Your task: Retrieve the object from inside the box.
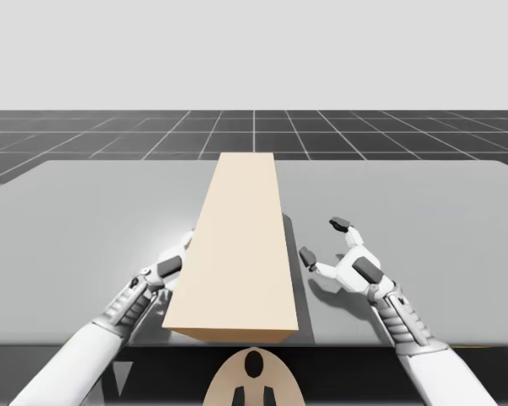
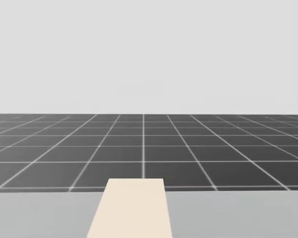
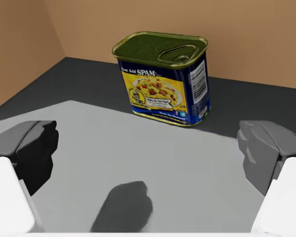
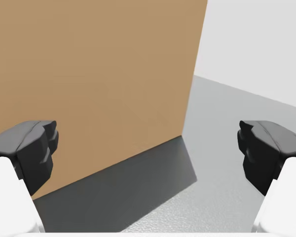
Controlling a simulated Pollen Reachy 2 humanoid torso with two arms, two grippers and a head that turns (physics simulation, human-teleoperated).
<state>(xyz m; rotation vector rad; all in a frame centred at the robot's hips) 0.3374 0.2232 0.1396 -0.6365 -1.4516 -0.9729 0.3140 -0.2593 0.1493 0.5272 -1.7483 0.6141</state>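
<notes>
Tan cardboard box [image 1: 237,245] lies on the grey table [image 1: 440,220]. Inside it the blue-and-yellow rectangular can [image 3: 163,81] stands upright, ahead of my left gripper [image 3: 148,153] — fingers apart. I judge this the reach: next, advance and close on the can. My right gripper [image 1: 323,241] — also spread — is beside the box.

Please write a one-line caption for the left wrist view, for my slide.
Open left gripper faces an upright blue-and-yellow can inside the box.

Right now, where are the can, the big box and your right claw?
blue and yellow can [image 3: 158,91], left wrist view, on its front label.
tan box [image 1: 237,254], high view, on its top face.
right claw [image 1: 323,240], high view, midway between its open fingertips.
</notes>
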